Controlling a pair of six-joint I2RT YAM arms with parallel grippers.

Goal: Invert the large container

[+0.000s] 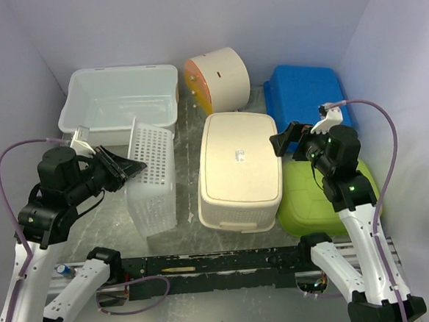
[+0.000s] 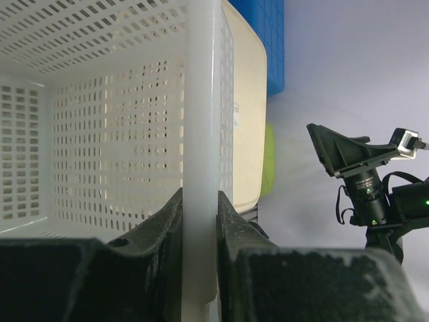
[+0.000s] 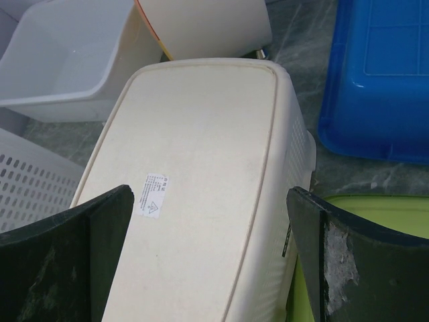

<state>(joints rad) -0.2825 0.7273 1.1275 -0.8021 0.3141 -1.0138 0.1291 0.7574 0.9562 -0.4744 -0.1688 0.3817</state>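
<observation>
White mesh container (image 1: 153, 180) tipped on side, left of table (image 1: 186, 122) centre, opening facing left arm. Left gripper (image 1: 135, 165) clamped tight on its rim. Cream tub (image 1: 241, 166) just beside it on right, bottom-up, sticker showing. Right gripper (image 1: 281, 140) hovers over cream tub, fingers wide apart, holding nothing. Clear bin (image 1: 114, 98) behind, blue tub (image 1: 305, 92) and green tub (image 1: 305, 199) far right.

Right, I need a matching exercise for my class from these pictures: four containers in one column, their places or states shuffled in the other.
1 perforated basket
2 blue bin
3 green bin
4 cream container

A in the middle, base up
B far right corner
C rim clamped by the left gripper
D partly under the right arm

Pairs: 1-C, 2-B, 3-D, 4-A
</observation>
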